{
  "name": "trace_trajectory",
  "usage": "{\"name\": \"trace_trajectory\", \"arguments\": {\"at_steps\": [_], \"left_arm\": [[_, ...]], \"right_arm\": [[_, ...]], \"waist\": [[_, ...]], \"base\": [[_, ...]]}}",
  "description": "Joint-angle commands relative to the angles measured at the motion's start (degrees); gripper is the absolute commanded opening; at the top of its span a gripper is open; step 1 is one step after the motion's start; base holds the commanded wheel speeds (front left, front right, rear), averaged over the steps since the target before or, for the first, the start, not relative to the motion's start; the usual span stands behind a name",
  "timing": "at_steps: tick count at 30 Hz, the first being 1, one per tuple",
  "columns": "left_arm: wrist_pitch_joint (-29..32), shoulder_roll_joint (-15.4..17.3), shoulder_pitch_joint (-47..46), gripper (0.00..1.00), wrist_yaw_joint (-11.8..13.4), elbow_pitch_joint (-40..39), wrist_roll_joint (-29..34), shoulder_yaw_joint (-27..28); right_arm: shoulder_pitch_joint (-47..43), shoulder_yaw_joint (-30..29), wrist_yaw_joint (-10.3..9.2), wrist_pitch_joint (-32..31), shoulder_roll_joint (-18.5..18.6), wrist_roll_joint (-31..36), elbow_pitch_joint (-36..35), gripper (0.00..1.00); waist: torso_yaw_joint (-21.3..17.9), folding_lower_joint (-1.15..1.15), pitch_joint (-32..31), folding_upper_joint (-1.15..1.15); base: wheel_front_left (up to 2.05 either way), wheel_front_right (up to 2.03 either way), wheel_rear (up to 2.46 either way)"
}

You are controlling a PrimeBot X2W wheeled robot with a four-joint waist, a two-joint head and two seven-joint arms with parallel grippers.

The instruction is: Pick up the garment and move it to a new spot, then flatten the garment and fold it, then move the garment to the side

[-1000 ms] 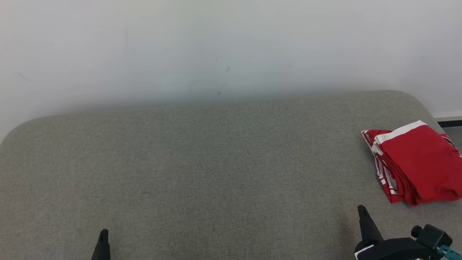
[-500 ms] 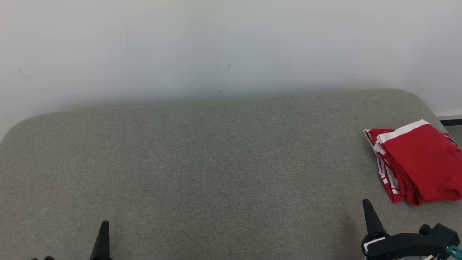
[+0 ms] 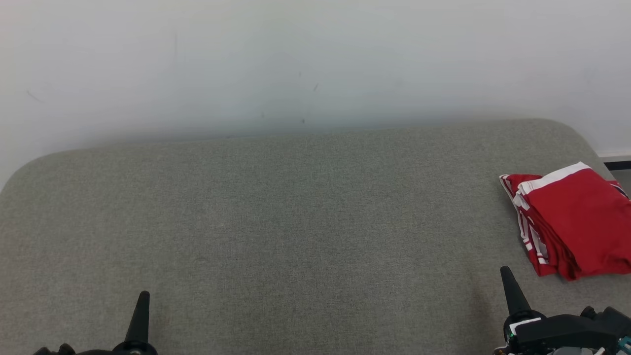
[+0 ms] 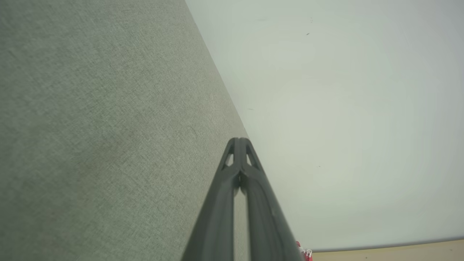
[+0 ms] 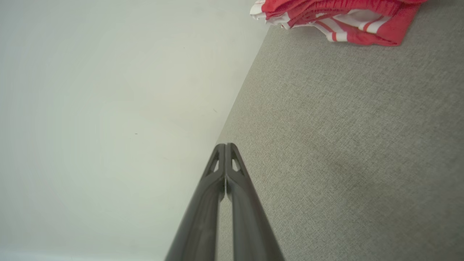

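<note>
A folded red garment (image 3: 574, 219) with white stripes lies at the right end of the grey upholstered surface (image 3: 296, 231). The right wrist view has the same garment (image 5: 333, 16) along its top edge. My right gripper (image 3: 508, 281) is shut near the front right, empty, a short way in front of the garment and apart from it. The right gripper (image 5: 225, 146) has its tips pressed together. At the front left my left gripper (image 3: 143, 298) is shut and empty too, far from the garment. Seen from the left wrist, the left gripper (image 4: 238, 140) is shut, with a sliver of garment (image 4: 303, 252) low down.
A pale wall (image 3: 296, 64) rises straight behind the grey surface. The surface's corners are rounded. A dark skirting strip (image 3: 613, 164) and a bit of floor show past the right end.
The head camera has shifted a little, so both grippers show slightly higher in the picture and the garment slightly more to the right. The garment lies as before.
</note>
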State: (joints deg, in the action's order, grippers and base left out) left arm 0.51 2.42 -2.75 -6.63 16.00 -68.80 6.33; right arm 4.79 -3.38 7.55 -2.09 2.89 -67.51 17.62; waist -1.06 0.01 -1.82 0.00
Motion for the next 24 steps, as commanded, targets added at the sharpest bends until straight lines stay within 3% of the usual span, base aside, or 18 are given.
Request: {"name": "trace_trajectory", "arguments": {"at_steps": [1, 24], "left_arm": [[0.40, 0.39, -1.29, 0.00, -0.40, -0.70, -1.62, 0.22], [3.37, 0.49, -2.77, 0.00, -0.66, -1.28, -12.68, 0.29]], "right_arm": [[1.22, -0.32, -0.07, -0.32, 0.00, -1.32, -0.72, 0.00], [1.53, -1.87, -0.09, -2.50, -0.01, -13.32, -2.15, 0.00]], "waist": [[0.03, 0.00, 0.04, 0.00], [0.49, 0.00, 0.87, 0.00]], "base": [[0.00, 0.00, 0.00], [0.00, 0.00, 0.00]]}}
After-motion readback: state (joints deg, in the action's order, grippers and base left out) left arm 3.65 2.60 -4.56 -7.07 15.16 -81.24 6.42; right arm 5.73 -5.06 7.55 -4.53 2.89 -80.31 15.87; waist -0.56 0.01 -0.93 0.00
